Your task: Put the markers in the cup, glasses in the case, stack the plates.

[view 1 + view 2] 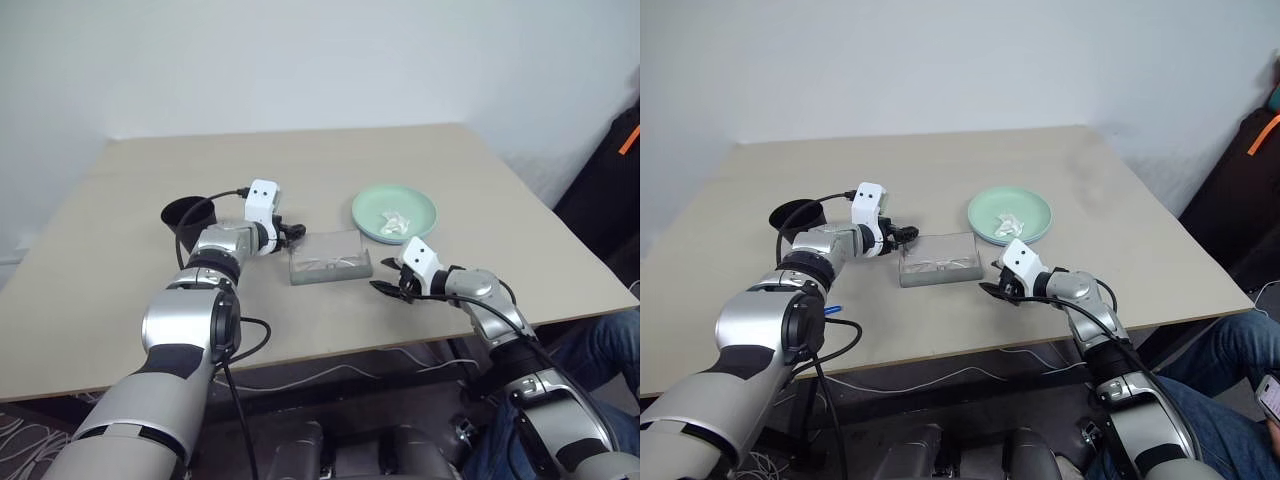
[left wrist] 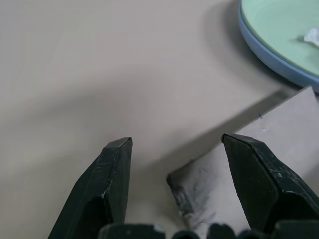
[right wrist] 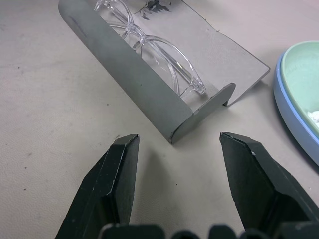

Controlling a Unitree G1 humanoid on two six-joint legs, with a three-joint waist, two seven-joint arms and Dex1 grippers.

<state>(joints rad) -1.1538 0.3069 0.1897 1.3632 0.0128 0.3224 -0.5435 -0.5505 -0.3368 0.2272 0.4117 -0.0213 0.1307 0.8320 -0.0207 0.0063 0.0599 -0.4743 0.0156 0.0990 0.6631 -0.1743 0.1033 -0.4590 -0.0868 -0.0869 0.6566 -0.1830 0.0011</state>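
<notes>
The right gripper [image 1: 388, 290] hovers low over the near part of the desk [image 1: 120, 300], its two black fingers [image 3: 117, 184] spread wide with nothing between them, pointing toward the near right corner of the case [image 3: 144, 82]. The grey case lies open just beyond it, near the middle of the desk, with the clear glasses [image 3: 154, 47] lying inside along its length.

The left gripper [image 1: 293, 232] sits at the case's left end. Its fingers [image 2: 107, 184] are also apart and empty, with one corner of the case showing between them; I cannot tell whether they touch it.

Farther back and to the right, the mint green plate [image 1: 395, 212] rests on the light blue plate [image 2: 266, 50], whose rim shows beneath it, and a small crumpled white scrap [image 1: 397, 222] lies in the green one. To the left, behind the left wrist, stands the black cup [image 1: 183, 214]. A blue marker tip [image 1: 832, 310] peeks out beside the left forearm.
</notes>
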